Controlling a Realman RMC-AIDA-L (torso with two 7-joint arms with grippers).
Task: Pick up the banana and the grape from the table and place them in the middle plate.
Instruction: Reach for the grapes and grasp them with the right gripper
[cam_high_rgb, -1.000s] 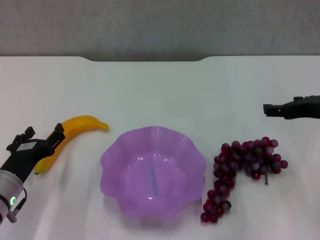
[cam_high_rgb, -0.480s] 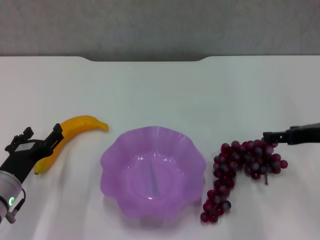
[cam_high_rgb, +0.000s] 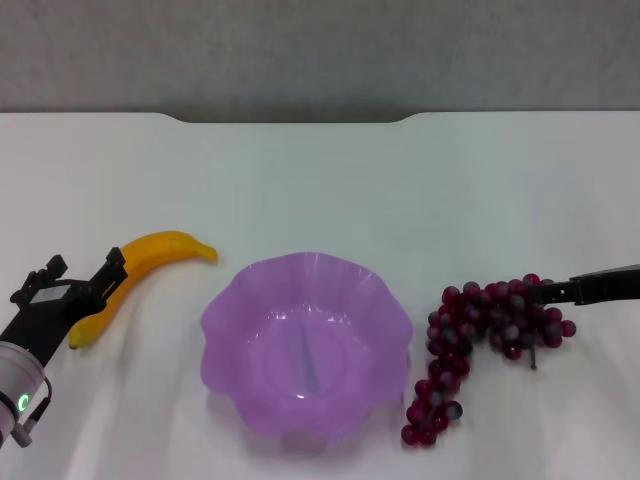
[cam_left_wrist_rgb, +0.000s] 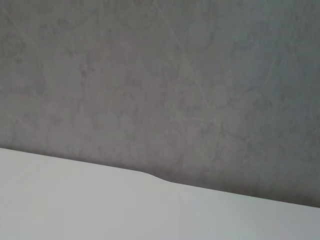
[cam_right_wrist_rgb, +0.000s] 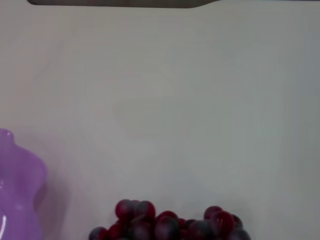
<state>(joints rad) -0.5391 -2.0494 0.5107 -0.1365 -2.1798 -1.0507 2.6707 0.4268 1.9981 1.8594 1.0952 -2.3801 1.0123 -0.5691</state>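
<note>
The yellow banana (cam_high_rgb: 158, 251) lies on the white table (cam_high_rgb: 320, 180) left of the middle plate (cam_high_rgb: 228, 305), a translucent purple dish with a wavy rim. My left gripper (cam_high_rgb: 83, 270) is open low over the banana's near half, not touching it. The bunch of dark red grapes (cam_high_rgb: 488, 322) lies to the right of the plate. My right gripper (cam_high_rgb: 562, 292) reaches in from the right at the bunch's upper right end, seen edge-on. The right wrist view shows the grapes (cam_right_wrist_rgb: 165, 225) and the plate's rim (cam_right_wrist_rgb: 17, 185).
The table's notched far edge (cam_high_rgb: 290, 121) meets a grey wall (cam_high_rgb: 320, 50). The left wrist view shows only that wall (cam_left_wrist_rgb: 160, 75) and the table's edge (cam_left_wrist_rgb: 150, 175). Bare tabletop stretches behind the plate.
My right gripper has come down and toward me from above the table to the grape bunch's upper right end. The left gripper has stayed still by the banana.
</note>
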